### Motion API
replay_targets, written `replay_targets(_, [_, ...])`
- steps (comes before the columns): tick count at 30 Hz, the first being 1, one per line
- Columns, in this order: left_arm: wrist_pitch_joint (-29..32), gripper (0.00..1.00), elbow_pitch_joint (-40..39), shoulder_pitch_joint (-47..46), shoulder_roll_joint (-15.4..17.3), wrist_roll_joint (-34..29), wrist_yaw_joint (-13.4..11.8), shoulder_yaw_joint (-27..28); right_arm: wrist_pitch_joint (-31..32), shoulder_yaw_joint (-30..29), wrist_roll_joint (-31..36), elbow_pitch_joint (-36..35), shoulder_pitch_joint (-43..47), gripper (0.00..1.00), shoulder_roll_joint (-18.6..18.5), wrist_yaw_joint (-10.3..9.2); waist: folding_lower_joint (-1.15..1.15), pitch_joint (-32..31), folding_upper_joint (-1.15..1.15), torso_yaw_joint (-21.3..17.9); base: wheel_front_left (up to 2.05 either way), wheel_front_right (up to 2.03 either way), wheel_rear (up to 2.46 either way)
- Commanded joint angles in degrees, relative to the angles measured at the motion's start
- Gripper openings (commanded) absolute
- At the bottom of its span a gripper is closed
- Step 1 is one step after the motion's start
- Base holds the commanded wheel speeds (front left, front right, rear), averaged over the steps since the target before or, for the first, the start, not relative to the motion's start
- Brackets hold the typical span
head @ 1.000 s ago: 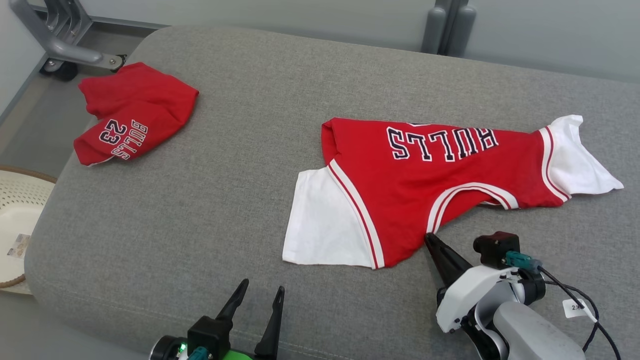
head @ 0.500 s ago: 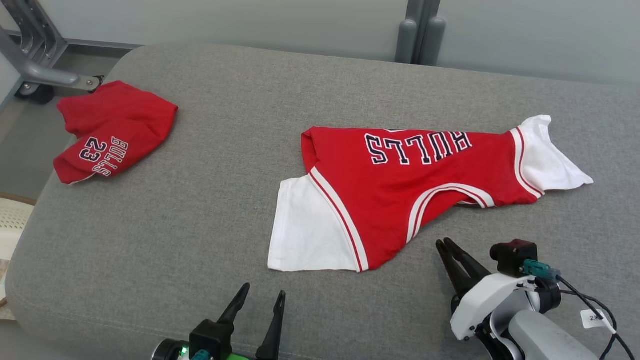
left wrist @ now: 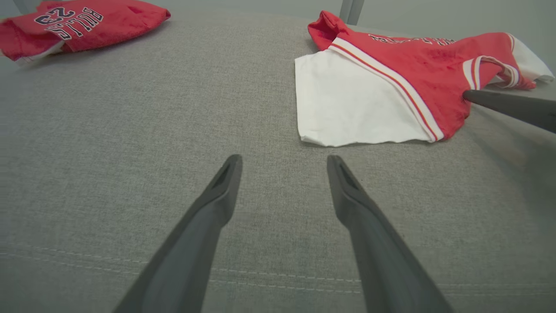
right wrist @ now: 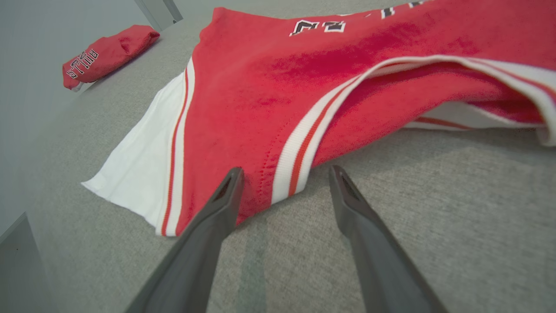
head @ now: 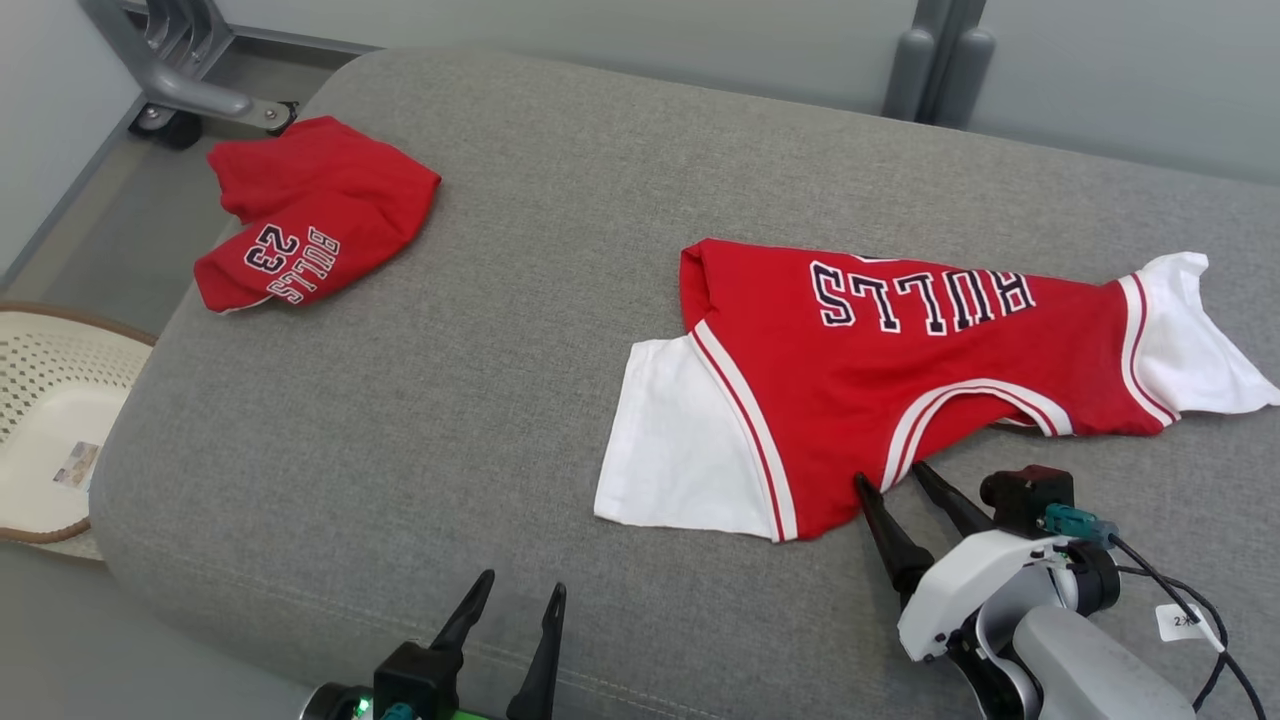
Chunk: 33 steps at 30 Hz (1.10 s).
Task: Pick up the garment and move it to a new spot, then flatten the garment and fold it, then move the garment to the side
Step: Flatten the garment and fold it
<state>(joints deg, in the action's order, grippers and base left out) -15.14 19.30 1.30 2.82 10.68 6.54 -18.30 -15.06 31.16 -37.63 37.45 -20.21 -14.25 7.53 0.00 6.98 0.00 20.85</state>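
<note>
Jersey (head: 900, 370) lies spread on the right half of the grey cushion (head: 450, 400), lettering upside down. Nearest, the left gripper (head: 523, 582) hangs over bare cushion, fingers apart and empty. The right gripper (head: 889, 473) is spread too, tips at the jersey's near striped edge, pinching nothing. Far left rests a second, folded red jersey (head: 310, 210).

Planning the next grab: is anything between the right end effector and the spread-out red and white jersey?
Nothing visible. The open right end effector sits at the jersey's near edge, by the striped trim, with bare grey cushion under it. The folded red shirt lies far off to the left.
</note>
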Motion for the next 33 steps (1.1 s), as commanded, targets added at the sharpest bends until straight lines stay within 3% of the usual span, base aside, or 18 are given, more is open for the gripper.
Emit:
replay_targets(1, [0.0,1.0,-0.2,0.4,0.2,-0.1,-0.1,0.4,-0.2,-0.2,0.1,0.3,-0.4,1.0,0.1,-0.08,0.0,0.8,0.0,1.0,0.0,0.0,0.0])
replay_targets(2, [0.0,1.0,-0.3,0.5,0.2,-0.1,-0.1,0.4,-0.2,-0.2,0.2,0.4,-0.4,1.0,0.1,-0.07,0.0,1.0,0.0,1.0,0.0,0.0,0.0])
replay_targets(3, [0.0,1.0,-0.4,0.6,0.2,-0.1,-0.2,0.5,-0.2,-0.1,0.2,0.4,-0.5,0.74,0.1,-0.07,0.0,1.1,0.0,1.0,0.0,0.0,0.0])
replay_targets(5, [0.0,1.0,-0.6,0.3,0.2,0.2,-0.3,0.5,-0.2,0.3,0.2,0.2,-0.9,0.03,0.2,-0.07,0.0,1.4,0.0,0.6,0.0,0.0,0.0])
replay_targets(6, [0.0,1.0,-0.7,0.0,0.2,0.3,-0.3,0.4,-0.2,0.6,0.2,0.0,-0.9,0.0,0.1,-0.07,0.0,1.4,0.0,0.3,0.0,0.0,0.0])
replay_targets(15, [0.0,1.0,-0.8,-0.5,0.2,0.7,-0.4,0.1,-0.2,1.5,-0.3,-1.1,1.3,0.0,-1.2,-0.08,0.0,0.2,0.0,-4.7,0.0,0.0,0.0])
replay_targets(20, [0.0,1.0,-0.9,0.2,0.2,1.1,-0.4,0.5,-0.2,0.5,-0.3,-3.2,3.5,0.0,-4.6,-0.08,0.0,-1.2,0.0,-8.3,0.0,0.0,0.0])
replay_targets(25, [0.0,1.0,-1.2,0.6,0.2,1.6,-0.5,0.8,-0.2,-4.4,-0.2,-5.3,7.4,0.0,-9.4,-0.08,0.0,-2.0,0.0,-11.9,0.0,0.0,0.0])
replay_targets(31, [0.0,1.0,-0.9,-1.4,0.2,2.0,-0.3,0.2,-0.2,-9.6,1.6,-3.6,9.9,0.0,-11.6,-0.09,0.0,-2.0,0.0,-15.6,0.0,0.0,0.0])
replay_targets(32, [0.0,1.0,-0.8,-1.8,0.2,1.9,-0.3,-0.1,-0.2,-10.7,2.0,-2.9,9.7,0.13,-11.4,-0.09,0.0,-1.9,0.0,-16.1,0.0,0.0,0.0])
replay_targets(33, [0.0,1.0,-0.8,-1.8,0.2,1.9,-0.3,-0.1,-0.2,-10.7,2.0,-2.9,9.7,0.13,-11.4,-0.09,0.0,-1.9,0.0,-16.1,0.0,0.0,0.0])
